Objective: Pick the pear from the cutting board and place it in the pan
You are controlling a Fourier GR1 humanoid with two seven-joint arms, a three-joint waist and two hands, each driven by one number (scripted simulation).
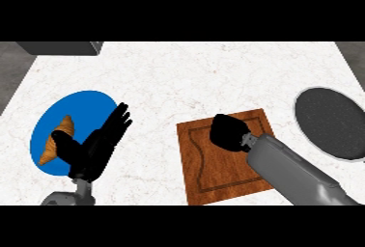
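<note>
The wooden cutting board (214, 173) lies right of the counter's middle. My right hand (230, 131) is over the board's upper part, fingers curled down into a closed shape. No pear shows anywhere on the board; the curled hand hides it. The pan (331, 123), dark with a grey rim, sits at the right edge of the counter, apart from the board. My left hand (100, 144) stays open with straight fingers pointing up, at the lower left over the blue plate's right edge.
A blue plate (82, 103) at the left holds a croissant (58, 140). A dark grey object (61, 47) stands at the counter's far left corner. White marble counter (200, 77) stretches between the board and the back edge.
</note>
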